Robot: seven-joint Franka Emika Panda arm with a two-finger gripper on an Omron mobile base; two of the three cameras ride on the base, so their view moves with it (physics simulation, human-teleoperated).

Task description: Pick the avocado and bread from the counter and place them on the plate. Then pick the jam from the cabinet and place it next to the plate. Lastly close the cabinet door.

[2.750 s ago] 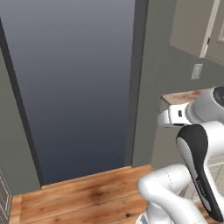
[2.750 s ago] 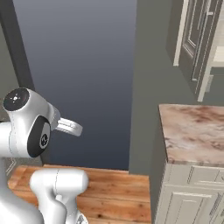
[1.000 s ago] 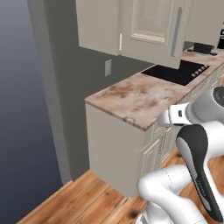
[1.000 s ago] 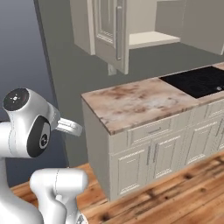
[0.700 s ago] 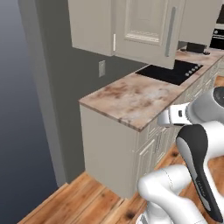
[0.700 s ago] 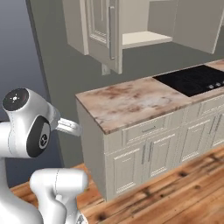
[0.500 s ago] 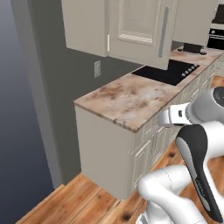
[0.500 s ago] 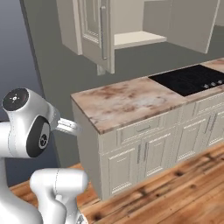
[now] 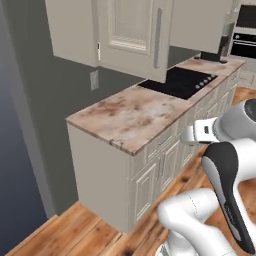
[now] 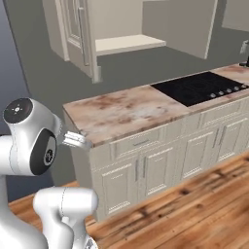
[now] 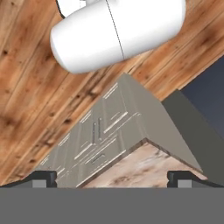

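- The whole scene is shifting across both base views as the base drives; the arm is keeping its folded pose.
- The cabinet (image 10: 127, 44) above the counter (image 10: 121, 111) is standing with its door (image 10: 80, 36) open, shelf pale and bare where visible.
- A black cooktop (image 10: 199, 87) is lying flush in the counter, beside the marbled stretch.
- The gripper (image 11: 112, 177) is pointing down at the counter's corner, fingertips (image 11: 42, 178) spread wide apart, holding nothing.
- Wood flooring (image 10: 189, 209) is running below.
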